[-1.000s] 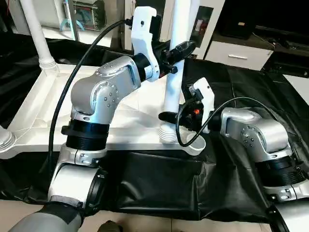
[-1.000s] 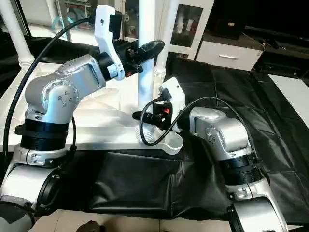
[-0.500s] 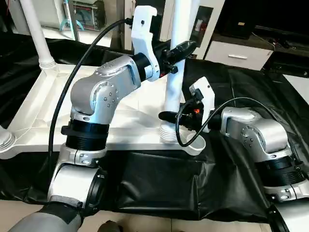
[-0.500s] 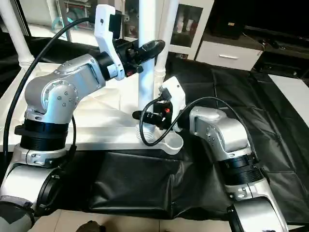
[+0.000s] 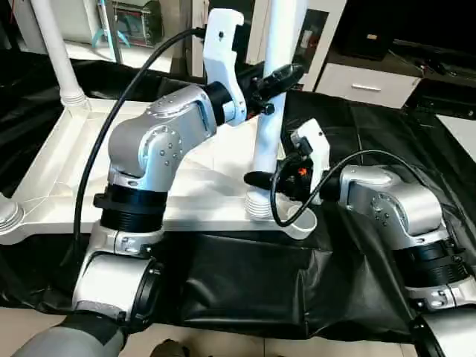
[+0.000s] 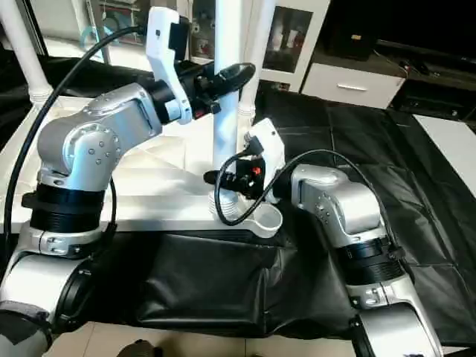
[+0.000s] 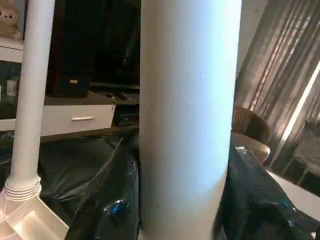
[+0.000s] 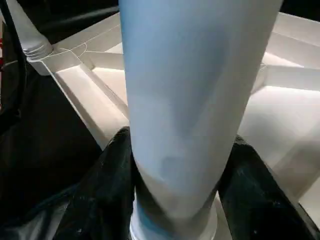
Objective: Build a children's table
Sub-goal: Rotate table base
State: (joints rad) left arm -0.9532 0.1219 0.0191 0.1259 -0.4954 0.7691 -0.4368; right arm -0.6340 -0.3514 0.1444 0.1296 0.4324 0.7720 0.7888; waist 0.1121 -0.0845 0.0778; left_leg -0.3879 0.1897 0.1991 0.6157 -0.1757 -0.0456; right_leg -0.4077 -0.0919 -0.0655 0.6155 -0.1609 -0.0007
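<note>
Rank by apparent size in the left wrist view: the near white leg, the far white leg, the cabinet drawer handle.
1. Near leg, enlarged by closeness.
2. Far leg.
3. Drawer handle.

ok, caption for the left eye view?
Both claws, left and right, grip an upright leg at the tabletop's corner socket.
</note>
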